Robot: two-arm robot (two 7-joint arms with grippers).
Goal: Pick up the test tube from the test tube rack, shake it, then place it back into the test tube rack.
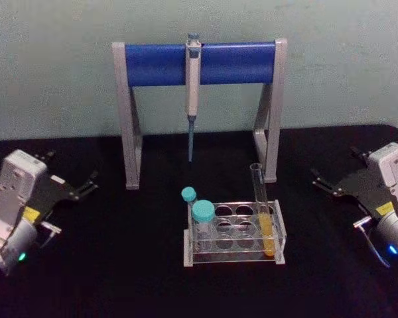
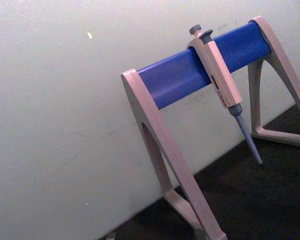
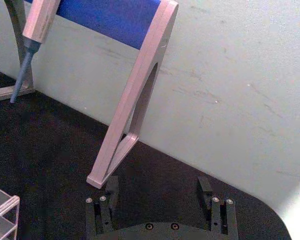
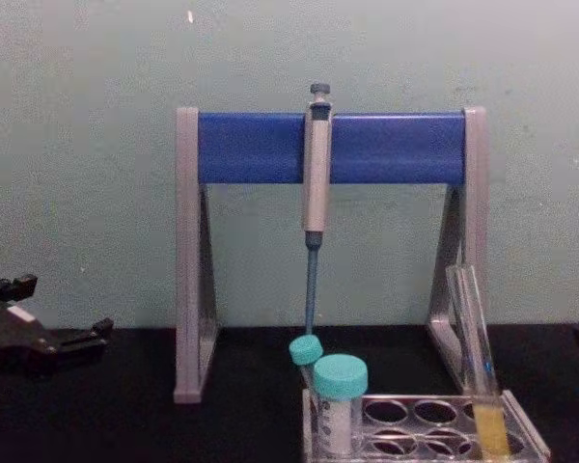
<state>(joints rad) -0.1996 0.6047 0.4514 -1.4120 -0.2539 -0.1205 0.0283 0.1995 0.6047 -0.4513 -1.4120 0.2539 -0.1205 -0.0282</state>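
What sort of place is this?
Likely a lab bench: a pipette hangs on its stand, a clear rack holds a test tube of yellow-orange liquid, and the left gripper and right gripper sit parked either side.

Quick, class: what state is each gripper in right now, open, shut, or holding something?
Left gripper: open, holding nothing.
Right gripper: open, holding nothing.

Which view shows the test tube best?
The head view: the whole test tube shows, leaning in the rack, yellow liquid at its bottom. The chest view shows it side-on, low at the picture's edge; the wrist views face the stand.
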